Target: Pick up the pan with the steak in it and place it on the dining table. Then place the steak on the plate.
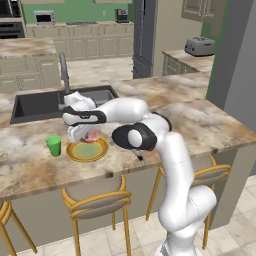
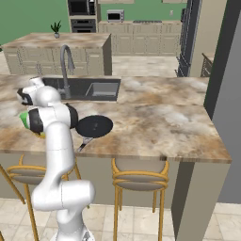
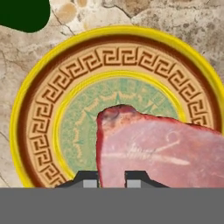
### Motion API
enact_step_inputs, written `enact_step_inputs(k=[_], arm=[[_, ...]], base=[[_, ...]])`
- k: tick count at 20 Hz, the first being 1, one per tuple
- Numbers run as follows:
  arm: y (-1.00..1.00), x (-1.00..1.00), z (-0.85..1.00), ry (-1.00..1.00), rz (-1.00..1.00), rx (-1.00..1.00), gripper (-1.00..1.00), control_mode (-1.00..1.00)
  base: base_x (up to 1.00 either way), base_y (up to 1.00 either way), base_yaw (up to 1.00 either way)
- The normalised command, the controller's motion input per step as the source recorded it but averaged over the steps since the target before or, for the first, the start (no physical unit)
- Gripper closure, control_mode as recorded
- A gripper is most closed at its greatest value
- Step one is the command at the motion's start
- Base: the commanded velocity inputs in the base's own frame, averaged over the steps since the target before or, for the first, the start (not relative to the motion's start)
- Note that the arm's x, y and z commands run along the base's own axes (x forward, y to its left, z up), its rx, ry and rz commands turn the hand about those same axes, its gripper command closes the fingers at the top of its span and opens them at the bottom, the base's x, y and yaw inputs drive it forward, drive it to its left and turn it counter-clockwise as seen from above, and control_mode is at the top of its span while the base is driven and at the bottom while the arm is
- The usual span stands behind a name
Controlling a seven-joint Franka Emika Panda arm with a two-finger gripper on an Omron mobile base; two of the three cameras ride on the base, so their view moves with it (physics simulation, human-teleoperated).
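Dining worktop (image 1: 210,125), marbled beige stone, carries everything; dark sink (image 1: 35,105) with grey tap (image 1: 64,72) set into it. Wooden stools (image 1: 97,200) tucked under near edge.

Pan (image 2: 94,126), black, sits flat on worktop in right base view, handle toward near edge, just beside arm's elbow.

Plate (image 1: 75,152), yellow rim, greenish centre, on worktop below tool. Green cup (image 1: 53,146) just beside it, on its left in the left base view.

Steak (image 3: 162,151), pinkish-red, hangs over plate's centre, clamped edge-on.

Tool (image 3: 111,178) closed on steak, pointing down at plate.
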Motion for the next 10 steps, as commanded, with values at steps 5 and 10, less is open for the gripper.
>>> enact_step_inputs(k=[5,10], arm=[[0.0,0.0,-0.23,0.0,0.0,0.0,1.0,-1.0],[0.0,0.0,-0.16,0.0,0.0,-0.01,1.0,-1.0]], base=[[0.0,0.0,0.0],[0.0,0.0,0.0]])
